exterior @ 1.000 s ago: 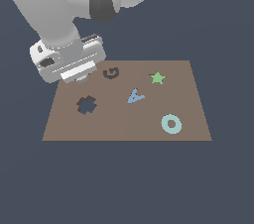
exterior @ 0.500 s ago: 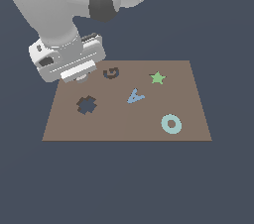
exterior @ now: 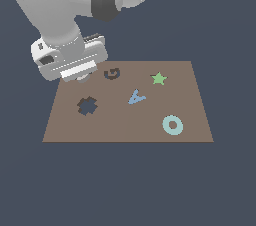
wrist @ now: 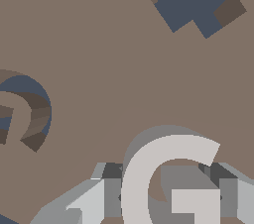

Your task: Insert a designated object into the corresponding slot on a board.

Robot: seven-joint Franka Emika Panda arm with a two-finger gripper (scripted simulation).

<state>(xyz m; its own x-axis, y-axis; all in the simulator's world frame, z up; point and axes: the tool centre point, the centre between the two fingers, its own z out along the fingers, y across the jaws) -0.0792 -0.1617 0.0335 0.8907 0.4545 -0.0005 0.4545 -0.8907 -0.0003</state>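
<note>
G block (wrist: 149,178) is clamped in the gripper (wrist: 163,193) over the board (exterior: 125,125), G slot (exterior: 112,73) unfilled just right, insertion pending

Around everything we see only one plain dark blue-grey surface (exterior: 220,15), flat and without texture. It fills the exterior view on the left, on the right, near us and far from us. We cannot find any line between floor and wall. The light is soft and even, without strong shadows.
</note>
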